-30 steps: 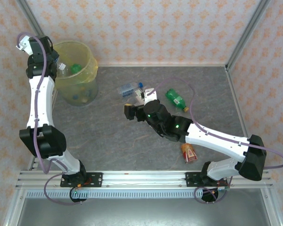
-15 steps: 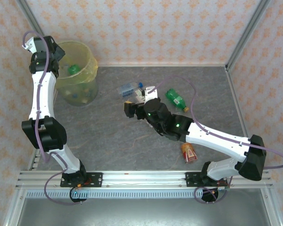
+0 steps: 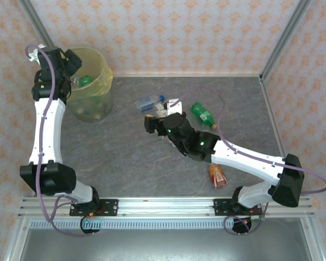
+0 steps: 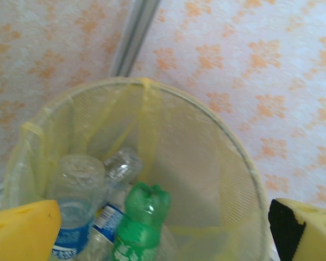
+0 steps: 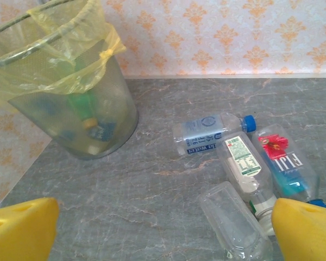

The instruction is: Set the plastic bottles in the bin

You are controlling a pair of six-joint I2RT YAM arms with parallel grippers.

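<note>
Your left gripper hangs right over the bin in the back left corner, fingers spread wide with nothing between them. Down inside the yellow bag you've got a green bottle lying against a blue-label bottle, with a crumpled clear bottle behind them. Your right gripper is wide open and empty too, well above the table and facing a cluster of four: a blue-capped bottle, a white-label bottle, a red-flower bottle and a crushed bottle nearest the fingers. In the top view a second green bottle lies just right of that cluster, and an orange-red bottle sits nearer you, well apart from the rest.
</note>
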